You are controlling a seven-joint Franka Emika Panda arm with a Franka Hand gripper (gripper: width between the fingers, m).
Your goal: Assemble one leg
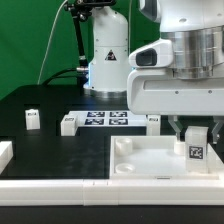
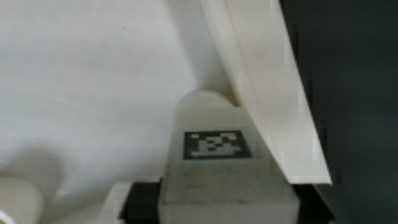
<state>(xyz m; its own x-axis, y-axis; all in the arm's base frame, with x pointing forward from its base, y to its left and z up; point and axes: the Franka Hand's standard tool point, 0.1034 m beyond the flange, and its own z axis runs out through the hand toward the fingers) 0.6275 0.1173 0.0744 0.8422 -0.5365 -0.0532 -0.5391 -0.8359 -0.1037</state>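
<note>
Jaws of the gripper point(image 1: 195, 131) are clamped on the leg point(image 1: 195, 146), held upright, tag facing near, over the white panel point(image 1: 140, 165) beside its right raised edge.

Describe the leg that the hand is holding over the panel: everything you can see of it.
The leg is a small white block, plastic by its look, with a black-and-white square tag on the face toward the exterior camera. It stands upright, pinched at its upper end between the fingers of the hand. It sits over the large white panel, close to its raised edge. The wrist view shows the tag too. Whether its foot touches the panel cannot be told.
</note>
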